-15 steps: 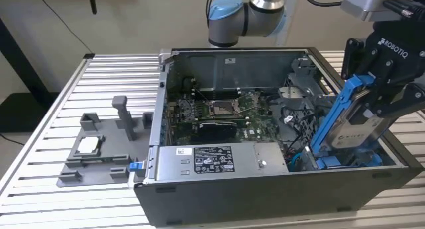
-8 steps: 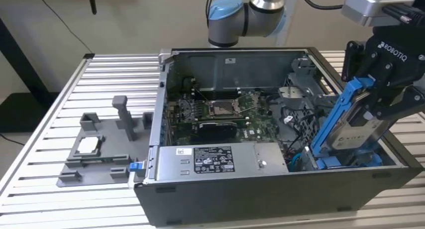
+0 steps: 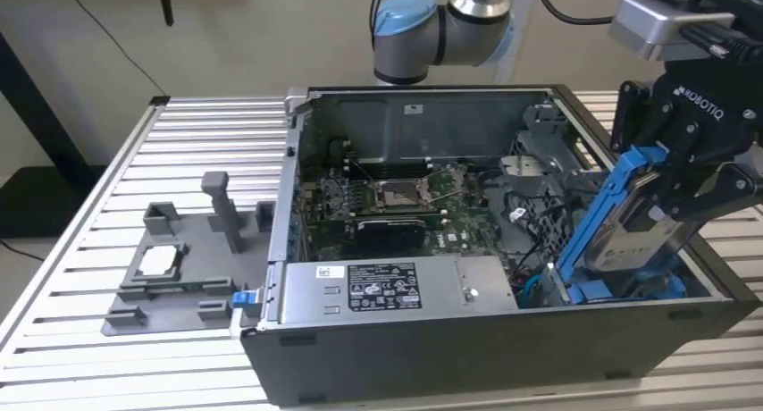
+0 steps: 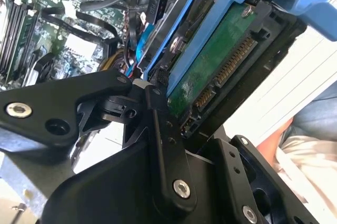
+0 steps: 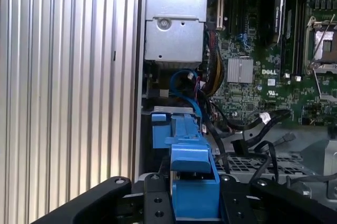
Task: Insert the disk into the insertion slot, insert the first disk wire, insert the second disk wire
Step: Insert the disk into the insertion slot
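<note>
My gripper [image 3: 670, 204] is shut on the disk [image 3: 630, 239], a silver drive in a bright blue carrier. The disk stands steeply tilted at the case's front corner, on the exterior view's right. Its lower end sits down in the insertion slot [image 3: 632, 290], a grey bay with blue trim; its upper end leans out above the case rim. The second wrist view shows the disk's green underside and connector [image 4: 210, 71] between the black fingers [image 4: 158, 118]. In the first wrist view the blue carrier [image 5: 192, 182] sits between the fingers [image 5: 152, 203]. Loose blue wire [image 5: 184, 84] and black wire [image 5: 253, 124] lie beside the bay.
The open computer case [image 3: 477, 339] lies on a ribbed metal table [image 3: 107, 188]. A grey labelled power-supply box [image 3: 381, 290] sits along its front, with the motherboard [image 3: 394, 197] behind. A grey fixture [image 3: 179, 259] stands on the exterior view's left. A person's arm shows at the second wrist view's right edge.
</note>
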